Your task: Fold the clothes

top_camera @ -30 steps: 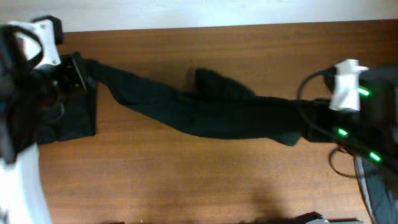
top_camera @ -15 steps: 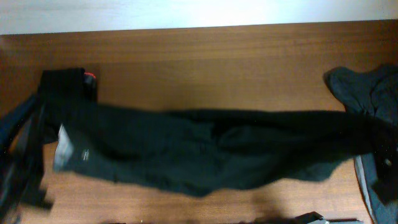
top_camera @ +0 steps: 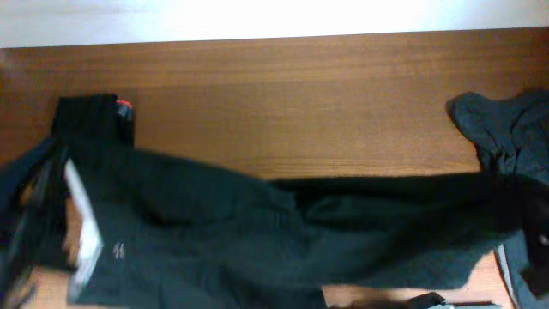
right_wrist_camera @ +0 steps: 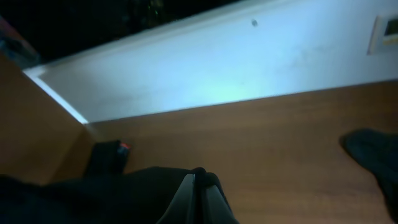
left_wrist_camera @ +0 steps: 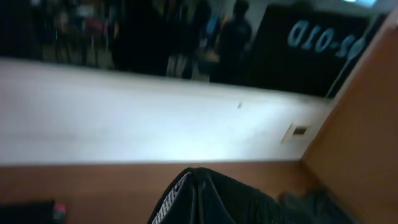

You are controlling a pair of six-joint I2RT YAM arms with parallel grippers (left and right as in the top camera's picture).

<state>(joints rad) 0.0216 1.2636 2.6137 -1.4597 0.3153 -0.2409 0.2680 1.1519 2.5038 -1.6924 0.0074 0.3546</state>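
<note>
The wide black shorts [top_camera: 283,240] hang stretched across the front of the table, with the pale waistband strip [top_camera: 79,219] at the left end. In the left wrist view my left gripper [left_wrist_camera: 196,190] is shut on a bunched peak of the shorts [left_wrist_camera: 242,202], with a mesh strip beside it. In the right wrist view my right gripper [right_wrist_camera: 198,190] is shut on a fold of the shorts [right_wrist_camera: 118,196]. A folded black garment [top_camera: 86,124] with a small red tag [top_camera: 125,106] lies at the back left. Both grippers are mostly hidden in the overhead view.
A crumpled dark grey pile of clothes [top_camera: 506,129] lies at the right edge; it also shows in the right wrist view [right_wrist_camera: 373,149]. The wooden table [top_camera: 300,103] ends at a white wall [top_camera: 274,17] at the back. A blurred dark arm [top_camera: 21,223] is at the left edge.
The shorts, held taut between both grippers, have spread out and moved toward the table's front edge. The arms have left most of the overhead view. The waistband strip has come into view at left.
</note>
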